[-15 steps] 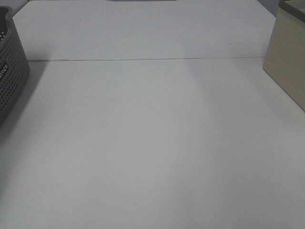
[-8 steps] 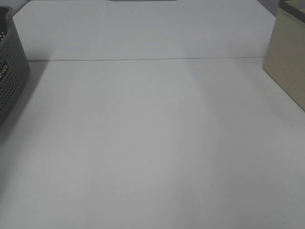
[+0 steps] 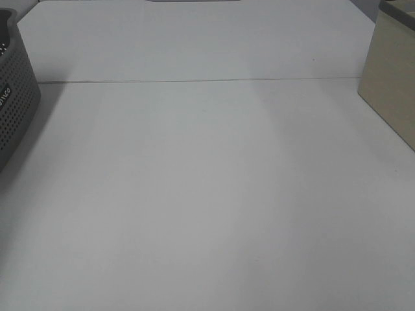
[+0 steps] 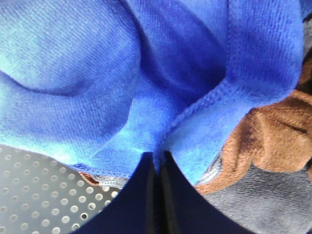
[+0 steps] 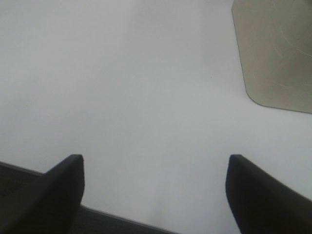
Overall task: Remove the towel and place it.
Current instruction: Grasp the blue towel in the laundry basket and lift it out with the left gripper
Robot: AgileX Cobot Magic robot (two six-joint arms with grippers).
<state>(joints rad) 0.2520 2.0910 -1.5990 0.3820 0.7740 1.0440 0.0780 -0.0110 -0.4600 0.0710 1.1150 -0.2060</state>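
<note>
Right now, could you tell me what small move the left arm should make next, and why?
Probably a short straight lift. The left end effector looks shut on a fold of the blue towel, which lies over a brown cloth inside the perforated basket; rising should peel it free.

White flat bench (image 3: 207, 194): nothing on it has shifted in the last second.
Royal-blue plush towel (image 4: 97, 73): shown only by the left wrist view, so any change can't be told.
</note>
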